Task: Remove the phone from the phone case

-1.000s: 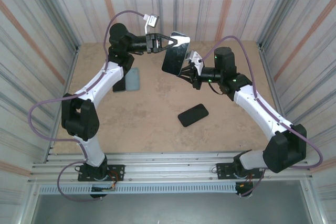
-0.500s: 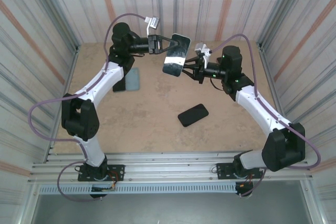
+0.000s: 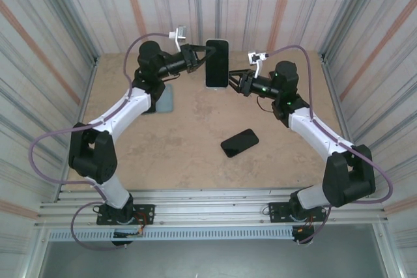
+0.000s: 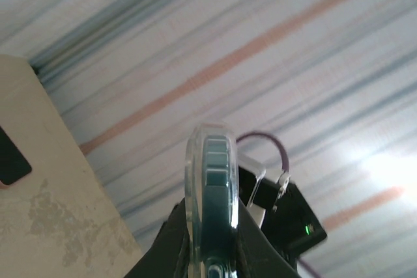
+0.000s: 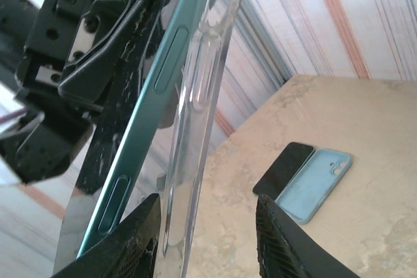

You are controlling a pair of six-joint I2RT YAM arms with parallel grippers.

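A teal phone [image 3: 217, 63] in a clear phone case hangs upright above the back of the table. My left gripper [image 3: 199, 60] is shut on it from the left. The left wrist view looks along its edge, with the teal phone [image 4: 218, 187] and the clear case [image 4: 193, 180] pinched in the left gripper [image 4: 208, 226]. My right gripper [image 3: 233, 79] stands open at its right side. In the right wrist view the clear case [image 5: 202, 96] stands a little off the phone's teal edge [image 5: 169, 76], between the spread fingers of the right gripper [image 5: 207, 203].
A black phone [image 3: 240, 142] lies face up mid-table. At the back left lie a light blue case [image 3: 165, 97] and a dark phone [image 3: 148, 103], also in the right wrist view as the blue case [image 5: 316, 183] and dark phone [image 5: 283, 168]. Corrugated walls enclose the table.
The right gripper has let go of the cased phone and opened. The left arm has turned the phone upright.
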